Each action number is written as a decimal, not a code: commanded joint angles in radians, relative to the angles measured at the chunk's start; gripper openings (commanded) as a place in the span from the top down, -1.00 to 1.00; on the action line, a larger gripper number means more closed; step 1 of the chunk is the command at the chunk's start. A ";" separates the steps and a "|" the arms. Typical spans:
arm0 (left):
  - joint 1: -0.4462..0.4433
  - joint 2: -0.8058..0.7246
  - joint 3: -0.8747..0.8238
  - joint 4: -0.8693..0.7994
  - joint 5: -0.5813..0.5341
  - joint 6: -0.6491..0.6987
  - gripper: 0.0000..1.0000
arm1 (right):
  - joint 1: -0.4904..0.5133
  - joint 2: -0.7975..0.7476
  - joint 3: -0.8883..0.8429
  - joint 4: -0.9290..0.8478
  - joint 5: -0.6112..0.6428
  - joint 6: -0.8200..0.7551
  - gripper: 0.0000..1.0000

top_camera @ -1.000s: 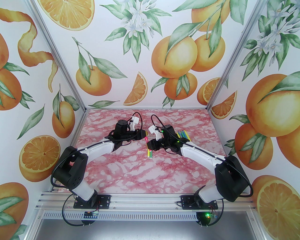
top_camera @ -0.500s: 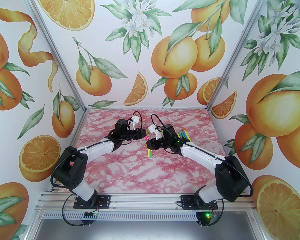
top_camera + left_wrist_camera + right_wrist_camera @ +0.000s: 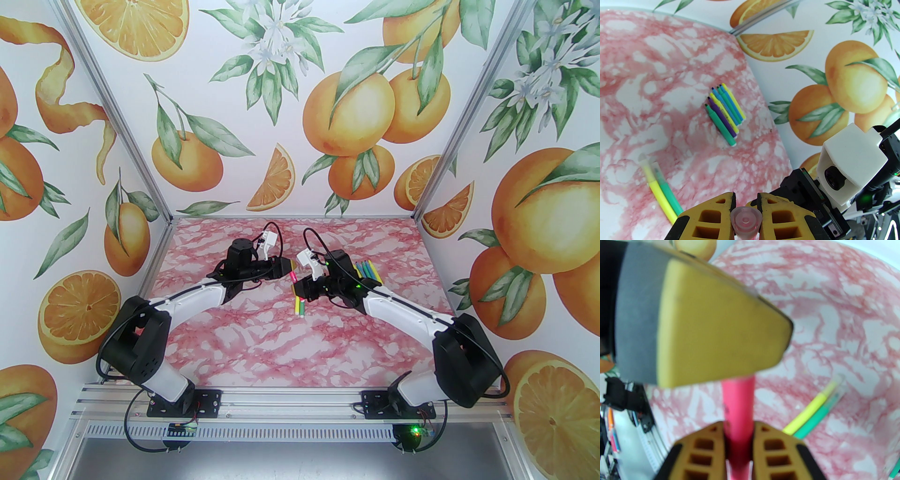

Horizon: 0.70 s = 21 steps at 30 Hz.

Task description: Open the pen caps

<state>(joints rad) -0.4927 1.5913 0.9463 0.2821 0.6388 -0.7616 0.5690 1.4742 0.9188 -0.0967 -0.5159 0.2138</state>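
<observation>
A pink pen (image 3: 293, 277) hangs between my two grippers above the table's middle. My left gripper (image 3: 287, 269) is shut on its pale pink translucent pen cap (image 3: 746, 220), which sits end-on between the yellow fingers (image 3: 719, 211). My right gripper (image 3: 739, 427) is shut on the pink pen (image 3: 738, 399) by its body, and the left gripper's yellow finger (image 3: 717, 322) looms blurred just above. A yellow pen and a green pen (image 3: 300, 307), both capped, lie side by side on the table below, also as the capped pair (image 3: 658, 187).
Several uncapped pens (image 3: 724, 112) in green, purple, blue and yellow lie bundled at the right, beside the right arm (image 3: 365, 269). The pink marbled table (image 3: 262, 347) is walled on three sides by orange-print panels (image 3: 300, 117).
My right gripper has closed its fingers onto the pink pen's body. Both arms have shifted slightly; the left gripper keeps its hold on the cap.
</observation>
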 commanded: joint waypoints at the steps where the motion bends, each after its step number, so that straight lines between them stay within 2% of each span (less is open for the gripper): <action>1: 0.056 -0.063 -0.005 0.062 -0.063 -0.031 1.00 | 0.003 -0.013 -0.040 -0.087 -0.029 -0.033 0.94; 4: 0.083 -0.067 -0.021 0.087 -0.071 -0.058 1.00 | 0.004 -0.017 -0.054 -0.089 -0.037 -0.038 1.00; 14: 0.131 -0.073 -0.010 0.051 -0.086 -0.070 1.00 | 0.005 -0.006 -0.063 -0.109 -0.031 -0.062 1.00; 17: 0.134 -0.079 0.011 -0.034 -0.102 -0.024 1.00 | 0.003 -0.006 -0.056 -0.117 -0.005 -0.065 1.00; 21: 0.133 -0.074 0.066 -0.239 -0.137 0.096 1.00 | -0.007 0.001 -0.045 -0.130 0.083 -0.059 1.00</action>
<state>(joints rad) -0.3645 1.5429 0.9539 0.1909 0.5323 -0.7631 0.5682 1.4662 0.8581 -0.2070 -0.4992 0.1665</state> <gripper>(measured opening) 0.184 0.162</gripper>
